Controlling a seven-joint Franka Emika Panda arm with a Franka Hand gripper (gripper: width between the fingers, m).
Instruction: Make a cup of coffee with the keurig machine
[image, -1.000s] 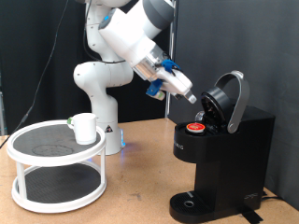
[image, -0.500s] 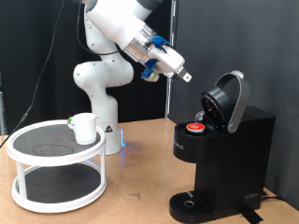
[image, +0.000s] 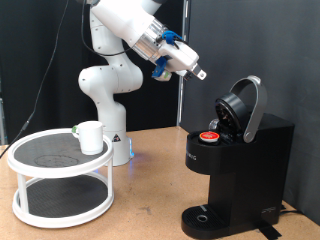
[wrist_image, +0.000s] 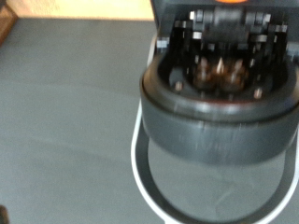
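The arm (image: 112, 70) is built of glossy white rounded segments on a bulbous base. A grey band is seen at one joint. Blue parts are fitted at the wrist, at 3 o'clock from the upper links, before the pale, dark-tipped gripper (image: 199, 73).

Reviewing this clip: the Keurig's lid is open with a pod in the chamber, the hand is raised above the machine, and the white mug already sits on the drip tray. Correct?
Not quite. The white mug stands on the round two-tier stand, not on the drip tray, as the exterior view shows. The rest holds: the Keurig is open with the pod in place and the hand raised above it.
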